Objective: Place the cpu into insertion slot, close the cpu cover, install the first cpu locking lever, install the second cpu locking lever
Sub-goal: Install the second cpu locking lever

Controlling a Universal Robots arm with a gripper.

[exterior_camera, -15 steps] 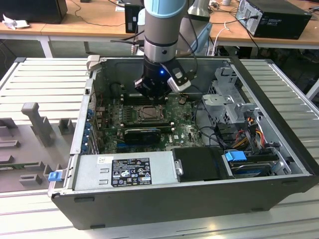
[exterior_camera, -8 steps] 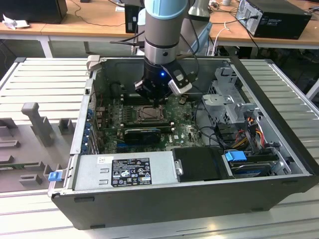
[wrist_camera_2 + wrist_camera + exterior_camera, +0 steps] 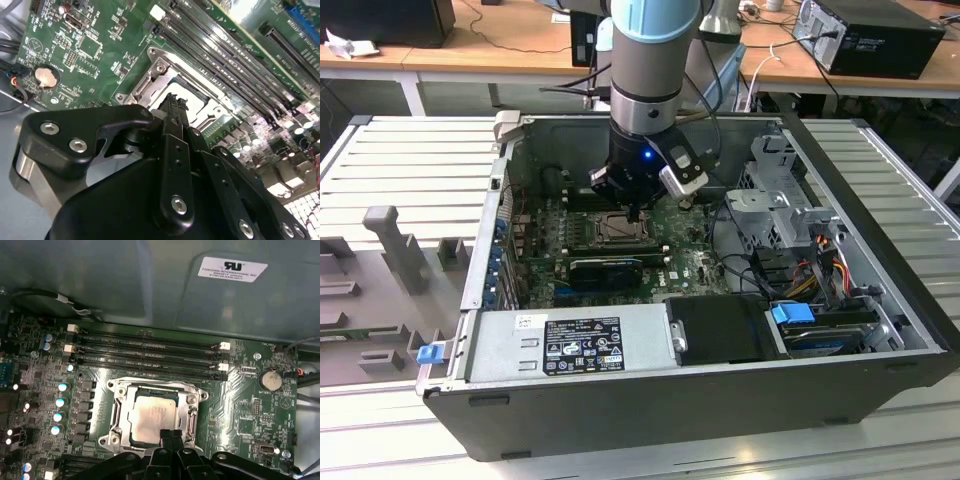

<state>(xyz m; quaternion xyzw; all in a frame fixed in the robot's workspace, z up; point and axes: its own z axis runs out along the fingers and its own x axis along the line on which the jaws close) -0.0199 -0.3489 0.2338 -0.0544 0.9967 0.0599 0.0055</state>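
The cpu (image 3: 154,414), a pale silver square chip, lies flat in the insertion slot (image 3: 611,230) on the green motherboard. The cpu cover (image 3: 150,386), a silvery frame with a square window, lies down around the chip. I cannot make out how the locking levers along the socket's sides stand. My gripper (image 3: 170,434) is shut with nothing between its black fingers, and its tip hovers at the socket's edge just beside the chip. In the second wrist view the gripper (image 3: 172,107) points down at the cover (image 3: 150,82). In the exterior view the gripper (image 3: 634,212) hangs over the socket inside the open case.
Long black memory slots (image 3: 150,352) run beside the socket. A coin battery (image 3: 270,380) sits on the board. A black expansion card (image 3: 605,268), the power supply (image 3: 570,345), a drive cage (image 3: 780,200) and cables (image 3: 820,260) crowd the case around the socket.
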